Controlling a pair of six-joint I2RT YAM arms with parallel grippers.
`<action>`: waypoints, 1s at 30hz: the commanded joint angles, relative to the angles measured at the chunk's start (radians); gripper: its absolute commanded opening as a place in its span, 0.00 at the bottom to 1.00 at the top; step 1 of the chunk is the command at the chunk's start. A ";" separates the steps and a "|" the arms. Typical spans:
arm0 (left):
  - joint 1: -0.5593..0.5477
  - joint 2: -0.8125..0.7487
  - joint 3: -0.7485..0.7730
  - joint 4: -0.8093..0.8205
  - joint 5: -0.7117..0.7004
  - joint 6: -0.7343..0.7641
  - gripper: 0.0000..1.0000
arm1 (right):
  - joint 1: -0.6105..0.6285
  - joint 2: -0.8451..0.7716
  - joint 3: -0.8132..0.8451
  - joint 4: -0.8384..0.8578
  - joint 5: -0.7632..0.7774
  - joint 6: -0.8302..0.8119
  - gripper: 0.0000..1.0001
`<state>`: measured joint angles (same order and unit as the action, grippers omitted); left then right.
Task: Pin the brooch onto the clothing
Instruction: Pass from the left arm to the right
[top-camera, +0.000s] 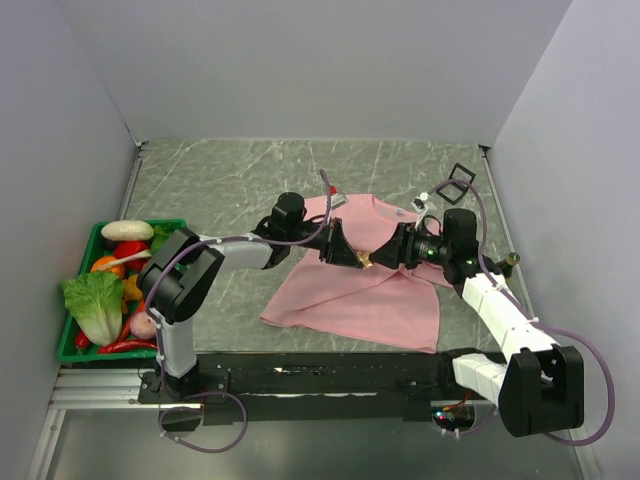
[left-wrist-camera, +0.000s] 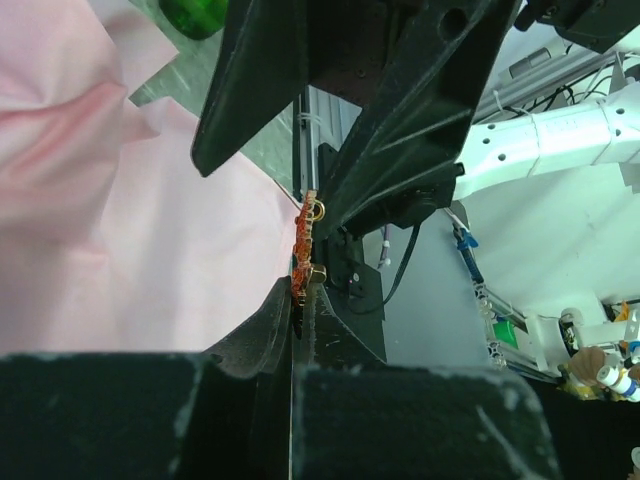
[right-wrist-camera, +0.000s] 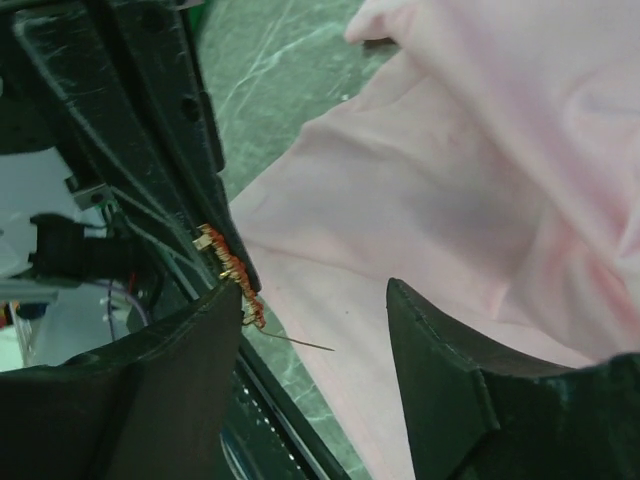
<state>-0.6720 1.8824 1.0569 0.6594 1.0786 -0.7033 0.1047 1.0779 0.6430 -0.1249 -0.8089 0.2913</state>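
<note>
The pink T-shirt (top-camera: 350, 300) lies spread out with a few folds at the middle of the table; it also shows in the left wrist view (left-wrist-camera: 120, 240) and the right wrist view (right-wrist-camera: 480, 170). My left gripper (top-camera: 350, 257) is shut on the tiny orange-red brooch (top-camera: 367, 261) and holds it well above the shirt. In the left wrist view the brooch (left-wrist-camera: 305, 235) sticks out of the shut gripper (left-wrist-camera: 297, 290). My right gripper (top-camera: 386, 258) faces it, open (right-wrist-camera: 310, 330), one finger (right-wrist-camera: 180, 350) beside the brooch (right-wrist-camera: 232, 275). The brooch's thin pin juts out over the fabric.
A green basket (top-camera: 70, 345) of toy vegetables stands at the left edge. A small black square frame (top-camera: 460, 178) lies at the back right. Grey walls close in the table on three sides.
</note>
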 joint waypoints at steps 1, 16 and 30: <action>0.000 -0.068 -0.014 0.057 0.023 -0.002 0.01 | 0.003 -0.021 0.046 0.048 -0.095 -0.020 0.57; 0.006 -0.069 -0.031 0.131 -0.034 -0.074 0.01 | 0.020 -0.026 0.046 0.001 -0.179 -0.040 0.43; 0.022 -0.071 -0.043 0.134 -0.075 -0.091 0.01 | 0.021 -0.044 0.032 0.037 -0.185 -0.012 0.33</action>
<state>-0.6598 1.8606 1.0172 0.7208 1.0229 -0.7841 0.1177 1.0576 0.6495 -0.1253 -0.9699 0.2718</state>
